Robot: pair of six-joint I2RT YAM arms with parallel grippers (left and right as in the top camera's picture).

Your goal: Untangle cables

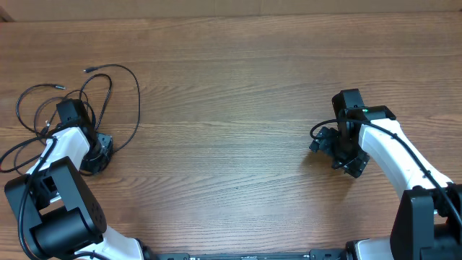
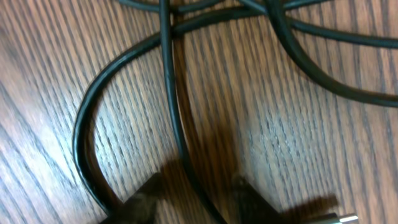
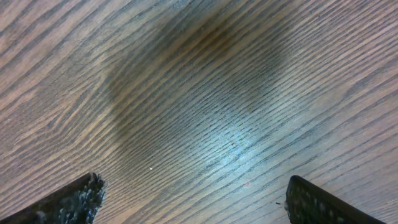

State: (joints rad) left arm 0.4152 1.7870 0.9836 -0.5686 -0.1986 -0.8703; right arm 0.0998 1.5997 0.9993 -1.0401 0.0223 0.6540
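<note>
The cables (image 1: 138,101) are thin black cords lying in tangled loops at the table's far left. My left gripper (image 1: 97,153) is down at the loops' lower right edge. In the left wrist view its two blurred fingertips (image 2: 199,199) stand apart, low over the wood, with one cable strand (image 2: 166,62) running between them, and several strands cross at the top. A silver plug tip (image 2: 348,218) shows at the lower right corner. My right gripper (image 1: 336,153) is at the right side, far from the cables. Its fingers (image 3: 193,199) are wide open over bare wood.
The wooden table (image 1: 231,87) fills the view. Thicker black wires run along both white arms, and the left arm's own wire (image 1: 14,152) curves near the cable loops.
</note>
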